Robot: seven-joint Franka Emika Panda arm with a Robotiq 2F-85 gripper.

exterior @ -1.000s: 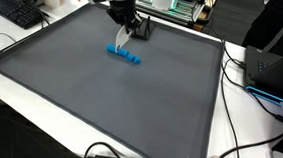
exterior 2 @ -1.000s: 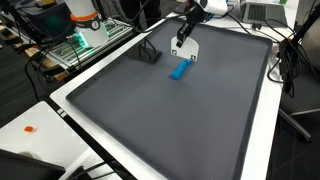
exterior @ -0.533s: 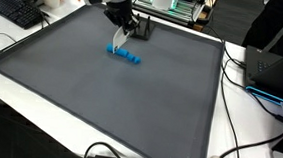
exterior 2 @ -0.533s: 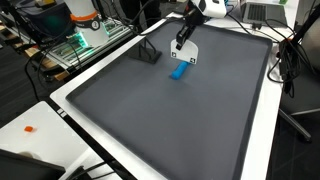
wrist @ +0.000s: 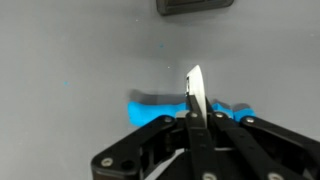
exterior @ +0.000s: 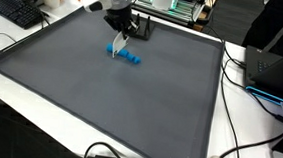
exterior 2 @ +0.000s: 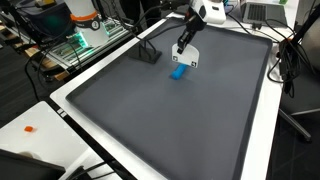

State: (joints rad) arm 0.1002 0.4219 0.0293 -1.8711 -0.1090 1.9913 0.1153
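Change over the last second: the arm's wrist housing has swung left, while the hand (exterior: 121,40) has stayed almost in place. The blue block strip (exterior: 123,56) has not moved, so it has not been gripped or pushed.

Position: the strip lies flat on the tabletop (exterior: 80,100), in its far half.

Pose: the arm reaches in from the far edge, tilted, with its tip just above the strip. The wrist view shows the fingers (wrist: 193,85) pressed together on a thin white tool. A black stand (exterior 2: 150,53) sits just beyond.
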